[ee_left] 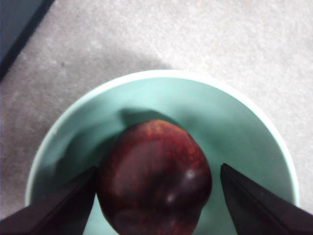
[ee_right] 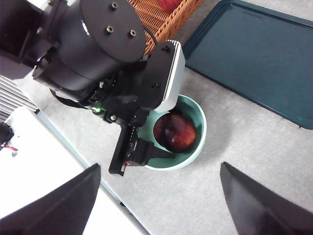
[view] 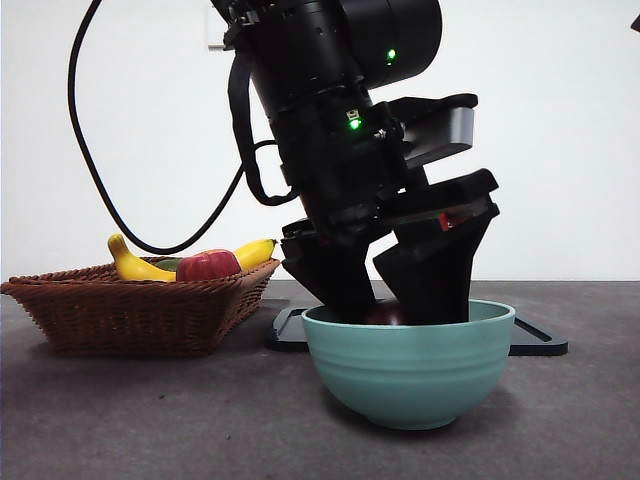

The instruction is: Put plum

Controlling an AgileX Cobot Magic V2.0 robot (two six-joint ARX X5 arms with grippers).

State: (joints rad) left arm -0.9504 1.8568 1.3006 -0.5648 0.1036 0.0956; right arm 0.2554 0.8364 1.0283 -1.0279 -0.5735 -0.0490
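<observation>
The plum (ee_left: pixel 154 178), glossy dark purple-red, lies inside the pale green bowl (ee_left: pixel 161 74). My left gripper (ee_left: pixel 157 169) is lowered into the bowl with its jaws open on either side of the plum; a gap shows between one jaw and the fruit. In the front view the left gripper (view: pixel 390 300) reaches down into the bowl (view: pixel 410 370) and only the plum's top (view: pixel 385 314) shows above the rim. My right gripper (ee_right: pixel 159 169) is open and empty, high above, looking down on the bowl (ee_right: pixel 200 132) and the plum (ee_right: pixel 175 132).
A wicker basket (view: pixel 130 300) stands to the left with a yellow banana (view: pixel 135 265) and a red apple (view: pixel 208 265). A dark teal tray (view: pixel 530 340) lies flat behind the bowl; it also shows in the right wrist view (ee_right: pixel 254 54).
</observation>
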